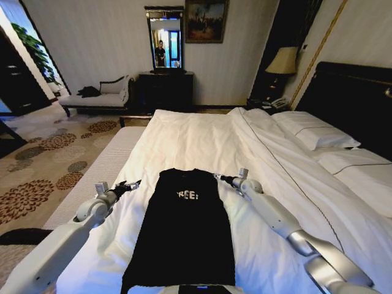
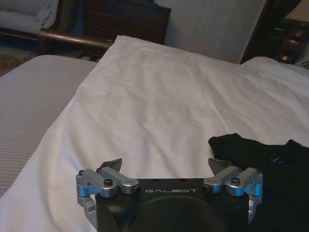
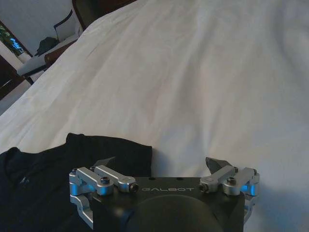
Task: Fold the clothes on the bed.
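The black T-shirt [image 1: 185,229] lies flat on the white duvet [image 1: 202,144] of the bed [image 1: 110,159], near the bed's long side edge closest to the robot and well apart from the pillows [image 1: 315,131] at the headboard [image 1: 355,101] end. It appears spread out at full body width, with broken white lettering showing across the chest and the collar end pointing away from the robot.

The left claw [image 1: 131,184] sits just off the shirt's upper left corner, low over the duvet. In the left wrist view the left claw [image 2: 166,166] is spread wide, with nothing between its fingertips [image 2: 112,164], and a corner of the shirt [image 2: 270,164] lies beside it on the sheet.

The right claw [image 1: 220,178] mirrors it at the shirt's upper right corner. In the right wrist view the right claw [image 3: 161,164] is likewise spread apart and holds nothing; one of its fingers overlaps the shirt's edge [image 3: 63,179] in the picture, while the other stands over bare duvet [image 3: 203,87]. Whether it touches the cloth cannot be told.
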### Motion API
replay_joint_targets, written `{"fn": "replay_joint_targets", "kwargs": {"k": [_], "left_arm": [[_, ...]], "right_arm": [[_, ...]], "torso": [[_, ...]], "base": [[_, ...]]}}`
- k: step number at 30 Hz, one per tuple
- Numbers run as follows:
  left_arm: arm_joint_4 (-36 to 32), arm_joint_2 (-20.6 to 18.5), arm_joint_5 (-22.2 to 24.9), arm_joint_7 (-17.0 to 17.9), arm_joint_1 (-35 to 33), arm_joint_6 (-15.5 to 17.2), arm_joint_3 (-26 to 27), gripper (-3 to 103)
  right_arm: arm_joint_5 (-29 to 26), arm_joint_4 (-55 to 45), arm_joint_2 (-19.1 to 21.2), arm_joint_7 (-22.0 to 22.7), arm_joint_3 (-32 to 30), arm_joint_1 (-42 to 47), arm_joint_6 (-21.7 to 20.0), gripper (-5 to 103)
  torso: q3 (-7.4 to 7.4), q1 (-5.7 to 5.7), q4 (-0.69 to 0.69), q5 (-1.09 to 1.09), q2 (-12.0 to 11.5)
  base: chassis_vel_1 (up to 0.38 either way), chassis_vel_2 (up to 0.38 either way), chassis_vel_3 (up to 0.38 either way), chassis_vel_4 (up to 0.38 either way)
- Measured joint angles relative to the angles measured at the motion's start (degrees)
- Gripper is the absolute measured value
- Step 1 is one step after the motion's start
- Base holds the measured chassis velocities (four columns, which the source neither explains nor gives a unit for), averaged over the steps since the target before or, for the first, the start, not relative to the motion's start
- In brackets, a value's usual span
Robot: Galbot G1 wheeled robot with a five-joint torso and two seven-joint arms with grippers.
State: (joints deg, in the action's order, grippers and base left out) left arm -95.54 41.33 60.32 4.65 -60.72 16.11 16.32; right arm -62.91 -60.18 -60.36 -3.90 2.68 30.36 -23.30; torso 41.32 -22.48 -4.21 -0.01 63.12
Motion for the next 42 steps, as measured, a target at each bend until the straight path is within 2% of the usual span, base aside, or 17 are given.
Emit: {"fn": "replay_joint_targets", "kwargs": {"k": [7, 8, 16, 18, 19, 22, 23, 25, 27, 28, 32, 34, 36, 37, 39, 42], "left_arm": [[0.0, 1.0, -0.7, -0.3, -0.1, -0.2, -0.1, 100], [0.0, 1.1, -0.7, -0.3, 0.0, -0.2, -0.3, 100], [1.9, 2.1, -0.7, -0.3, 1.6, -0.2, -1.1, 100], [2.7, 2.7, -0.8, -0.6, 2.2, -0.2, -1.4, 100], [2.7, 2.7, -0.8, -0.6, 2.2, -0.2, -1.4, 100], [4.1, 3.8, -0.9, -0.8, 3.8, -0.2, -2.6, 100], [4.1, 3.8, -0.9, -0.8, 3.8, -0.2, -2.6, 100], [5.4, 4.7, -0.7, -0.8, 5.7, -0.2, -4.0, 100], [6.2, 5.2, -0.5, -0.8, 7.0, -0.2, -5.0, 100], [7.1, 5.8, -0.2, -0.8, 8.4, -0.1, -6.2, 100], [11.4, 9.2, 0.9, -0.8, 15.0, 0.0, -10.8, 100], [12.7, 10.2, 1.3, -0.9, 16.8, 0.0, -12.1, 100], [15.7, 12.3, 1.6, -0.9, 20.3, 0.1, -14.3, 100], [15.7, 12.3, 1.6, -0.9, 20.3, 0.1, -14.3, 100], [19.8, 14.8, 2.1, -0.9, 23.6, 0.2, -16.5, 100], [26.2, 18.3, 3.8, -0.5, 27.7, 1.3, -18.2, 100]], "right_arm": [[-0.5, 0.4, -1.5, -0.7, -0.6, 0.4, -0.1, 100], [-0.6, 0.6, -2.0, -1.0, -0.7, 0.2, -0.2, 103], [0.1, 3.9, -4.1, -1.7, -0.5, -1.2, -0.2, 92], [0.7, 4.9, -4.4, -2.3, -0.3, -1.5, -0.2, 82], [0.7, 4.9, -4.4, -2.3, -0.3, -1.5, -0.2, 82], [1.2, 5.5, -4.9, -2.7, 0.0, -1.8, -0.2, 65], [1.2, 5.5, -4.9, -2.7, 0.0, -1.8, -0.2, 65], [1.3, 5.6, -5.4, -2.7, 0.1, -1.9, -0.2, 54], [1.3, 5.7, -5.5, -2.7, 0.1, -2.0, -0.2, 54], [1.3, 5.7, -5.6, -2.7, 0.1, -2.0, -0.2, 49], [1.3, 5.3, -5.4, -2.7, 0.1, -1.9, -0.2, 28], [1.3, 5.2, -5.3, -2.6, 0.1, -1.8, -0.2, 28], [1.3, 5.2, -5.2, -2.4, 0.1, -1.8, -0.3, 16], [1.3, 5.2, -5.2, -2.4, 0.1, -1.8, -0.3, 16], [1.4, 5.5, -5.1, -2.3, 0.3, -1.8, -0.3, 6], [1.5, 5.9, -5.1, -2.4, 0.4, -2.1, -0.3, 1]], "torso": [[0.0, 0.0, 0.02, 0.01, 0.0], [0.0, 0.0, 0.01, 0.0, 0.0], [0.0, 0.0, 0.01, 0.0, 0.0], [0.0, 0.0, 0.0, 0.0, 0.0], [0.0, 0.0, 0.0, 0.0, 0.0], [0.0, 0.0, 0.01, 0.01, 0.0], [0.0, 0.0, 0.01, 0.01, 0.0], [0.0, 0.0, 0.02, 0.01, 0.0], [0.0, 0.0, 0.02, 0.01, 0.0], [0.0, 0.0, 0.02, 0.01, 0.0], [0.0, 0.0, 0.0, 0.02, 0.0], [0.01, 0.0, 0.0, 0.01, 0.0], [0.0, 0.0, -0.01, 0.03, 0.0], [0.0, 0.0, -0.01, 0.03, 0.0], [0.01, 0.0, 0.01, 0.02, 0.0], [0.01, -0.01, 0.01, 0.02, 0.0]], "base": [[0.0, 0.0, 0.0, 0.0], [0.0, 0.0, 0.0, 0.0], [0.0, 0.0, 0.0, 0.0], [0.0, 0.0, 0.0, 0.0], [0.0, 0.0, 0.0, 0.0], [0.0, 0.0, 0.0, 0.0], [0.0, 0.0, 0.0, 0.0], [0.0, 0.0, 0.0, 0.0], [0.0, 0.0, 0.0, 0.0], [0.0, 0.0, 0.0, 0.0], [0.0, 0.0, 0.0, 0.0], [0.0, 0.0, 0.0, 0.0], [0.0, 0.0, 0.0, 0.0], [0.0, 0.0, 0.0, 0.0], [0.0, 0.0, 0.0, 0.0], [0.0, 0.0, 0.0, 0.0]]}}
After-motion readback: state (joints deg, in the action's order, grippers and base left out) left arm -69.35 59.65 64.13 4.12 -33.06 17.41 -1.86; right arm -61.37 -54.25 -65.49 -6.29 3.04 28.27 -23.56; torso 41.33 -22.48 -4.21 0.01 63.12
